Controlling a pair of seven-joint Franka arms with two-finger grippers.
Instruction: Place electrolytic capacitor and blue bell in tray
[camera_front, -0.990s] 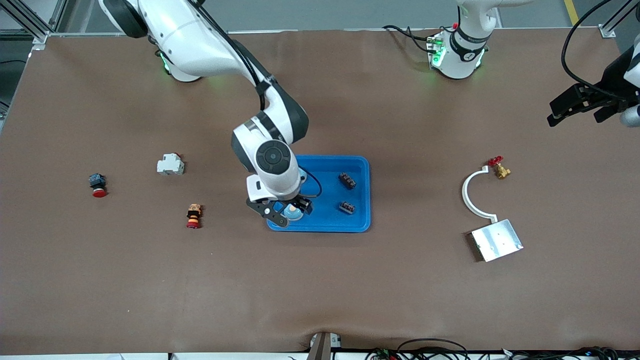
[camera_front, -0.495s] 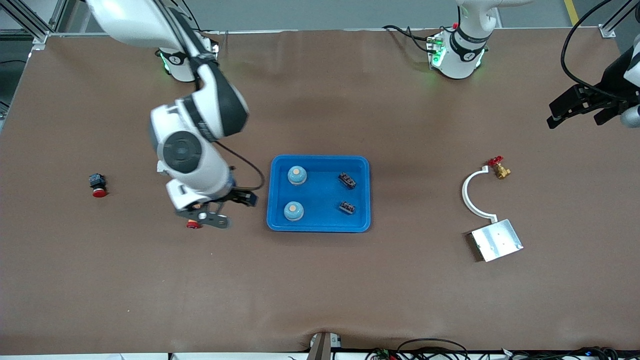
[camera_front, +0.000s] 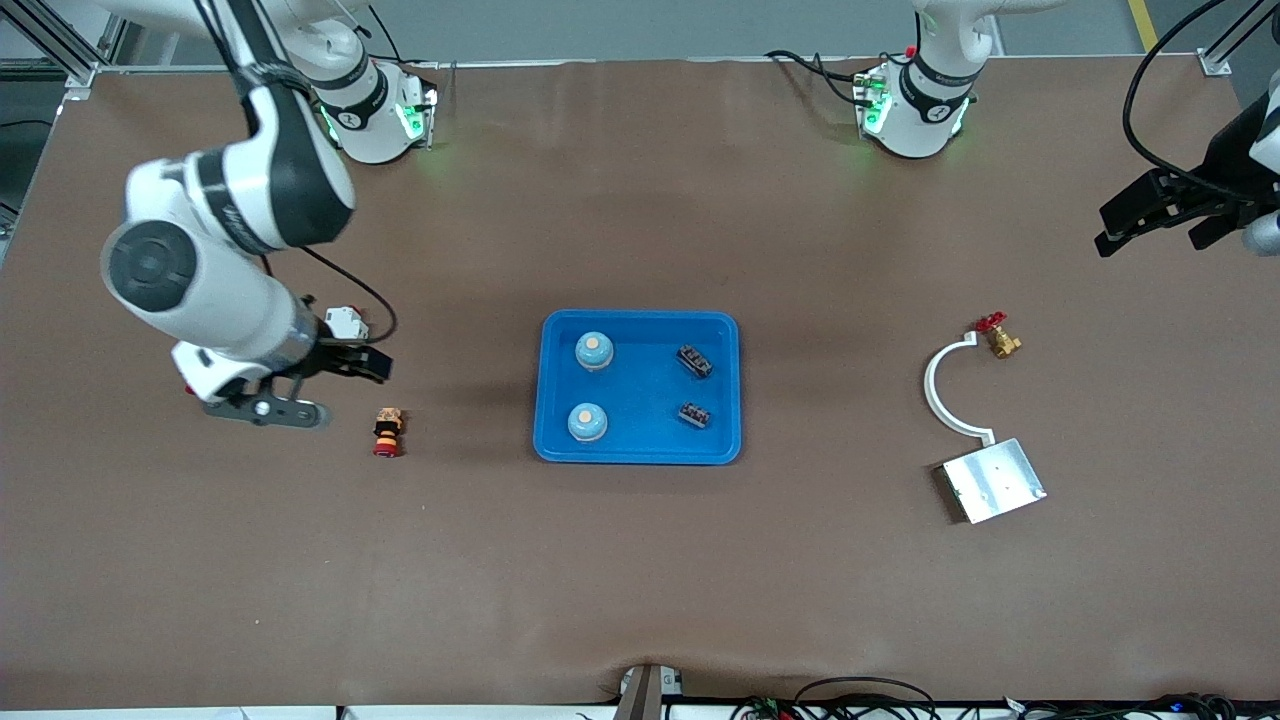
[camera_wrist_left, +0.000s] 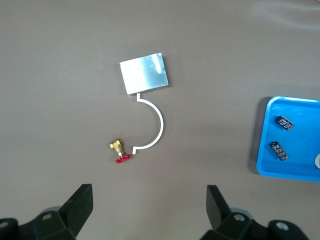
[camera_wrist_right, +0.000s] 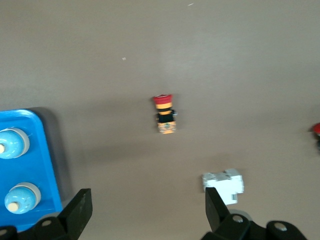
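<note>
The blue tray (camera_front: 640, 392) lies mid-table. In it stand two blue bells (camera_front: 594, 351) (camera_front: 587, 422) and two small dark electrolytic capacitors (camera_front: 694, 360) (camera_front: 694, 414), all free of any grip. My right gripper (camera_front: 316, 388) hangs open and empty over bare table toward the right arm's end, well clear of the tray. Its wrist view shows the tray's rim (camera_wrist_right: 47, 165), both bells (camera_wrist_right: 12, 142) (camera_wrist_right: 22, 197) and the open right gripper (camera_wrist_right: 147, 210). My left gripper (camera_front: 1165, 215) waits open over the left arm's end of the table; its view shows the tray (camera_wrist_left: 300, 165), the capacitors (camera_wrist_left: 285, 122) and the left gripper (camera_wrist_left: 150, 207).
A red-and-yellow push button (camera_front: 387, 432) and a white block (camera_front: 346, 322) lie beside the right gripper. Toward the left arm's end are a silver plate (camera_front: 993, 480), a white curved piece (camera_front: 938, 392) and a brass valve (camera_front: 1000, 340).
The right arm left the second bell in the tray and swung away toward its own end of the table. The left arm has not moved.
</note>
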